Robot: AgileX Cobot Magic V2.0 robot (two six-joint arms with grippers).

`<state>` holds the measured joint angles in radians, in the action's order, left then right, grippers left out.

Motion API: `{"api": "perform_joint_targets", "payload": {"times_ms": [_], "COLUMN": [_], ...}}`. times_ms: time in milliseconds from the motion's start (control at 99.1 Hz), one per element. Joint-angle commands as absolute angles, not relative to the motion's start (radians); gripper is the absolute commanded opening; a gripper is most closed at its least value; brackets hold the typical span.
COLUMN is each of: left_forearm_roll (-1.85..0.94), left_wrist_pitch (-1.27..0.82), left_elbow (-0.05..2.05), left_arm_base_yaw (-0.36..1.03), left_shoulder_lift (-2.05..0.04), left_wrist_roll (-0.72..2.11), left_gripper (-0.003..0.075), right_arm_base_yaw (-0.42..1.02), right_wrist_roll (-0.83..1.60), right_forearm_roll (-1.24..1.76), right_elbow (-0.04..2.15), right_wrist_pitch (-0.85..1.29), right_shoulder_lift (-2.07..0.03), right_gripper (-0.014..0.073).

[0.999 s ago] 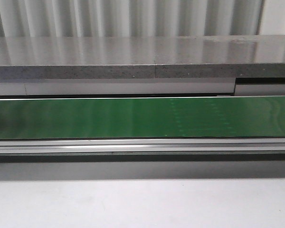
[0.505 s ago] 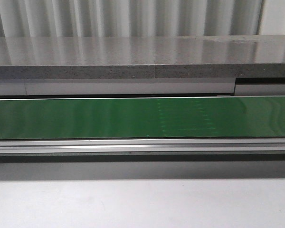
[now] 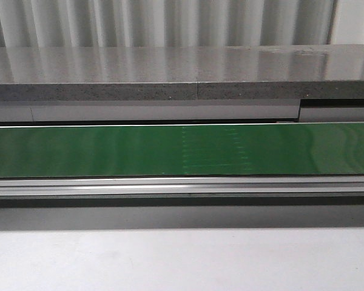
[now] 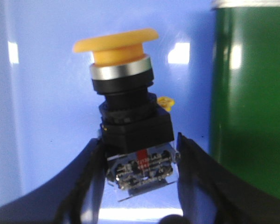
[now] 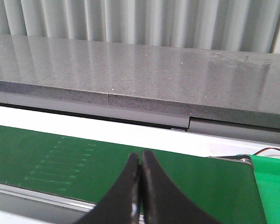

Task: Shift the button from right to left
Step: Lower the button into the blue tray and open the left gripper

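Observation:
The button (image 4: pixel 126 116) shows only in the left wrist view: a yellow mushroom cap, a silver ring, a black collar and a clear contact block with a red mark. My left gripper (image 4: pixel 137 140) has its dark fingers (image 4: pixel 84 186) close against both sides of the contact block, over a blue surface (image 4: pixel 42 93). My right gripper (image 5: pixel 140 156) is shut and empty, its tips pressed together above the green belt (image 5: pixel 60 158). Neither gripper nor the button shows in the front view.
The green conveyor belt (image 3: pixel 109 151) runs across the front view between a metal rail (image 3: pixel 170 185) and a grey stone ledge (image 3: pixel 170 73). The belt's edge (image 4: pixel 252 93) lies beside the blue surface. A small yellow piece (image 4: pixel 166 102) lies behind the button.
The faint pale marks on the green belt have shifted leftward in the front view. Nothing else there has changed.

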<state>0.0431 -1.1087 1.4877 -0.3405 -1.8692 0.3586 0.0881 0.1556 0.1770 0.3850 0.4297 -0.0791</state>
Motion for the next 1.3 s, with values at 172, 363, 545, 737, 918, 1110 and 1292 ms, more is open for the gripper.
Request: {"api": "perform_joint_targets", "payload": {"times_ms": [172,363,545,737,918,1110,1292], "left_forearm_roll": [0.055,0.053,0.056,0.077,0.077,0.043,-0.067], "left_wrist_pitch": [-1.071,-1.058,-1.055,-1.055,-1.051,-0.980,-0.929], "left_elbow": [1.513,1.513,1.513,1.513,1.516,1.516,1.474], "left_arm_base_yaw": [-0.342,-0.342,-0.342,-0.342,-0.342,-0.340,-0.312], "left_shoulder_lift": [-1.919,-1.941,-1.941,-1.941,-1.904,-1.789,-1.650], "left_wrist_roll": [0.362,0.362,0.362,0.360,0.306,0.295,0.301], "left_gripper": [0.0085,0.0141,0.0365,0.0417,0.0395,0.0185,-0.0020], "right_arm_base_yaw": [0.092,0.092,0.092,0.092,0.092,0.092,0.092], "right_wrist_roll": [0.160,0.160,0.160,0.160,0.160,0.160,0.160], "right_forearm_roll": [0.188,0.188,0.188,0.188,0.188,0.188,0.188], "right_elbow": [0.406,0.406,0.406,0.406,0.406,0.406,0.406], "right_wrist_pitch": [0.348,0.348,0.348,0.348,0.348,0.348,0.348], "right_shoulder_lift": [-0.086,-0.086,-0.086,-0.086,-0.086,-0.086,-0.086], "right_gripper": [-0.0066,-0.0066,-0.0066,-0.0066,-0.0066,-0.0066,-0.0066]}}
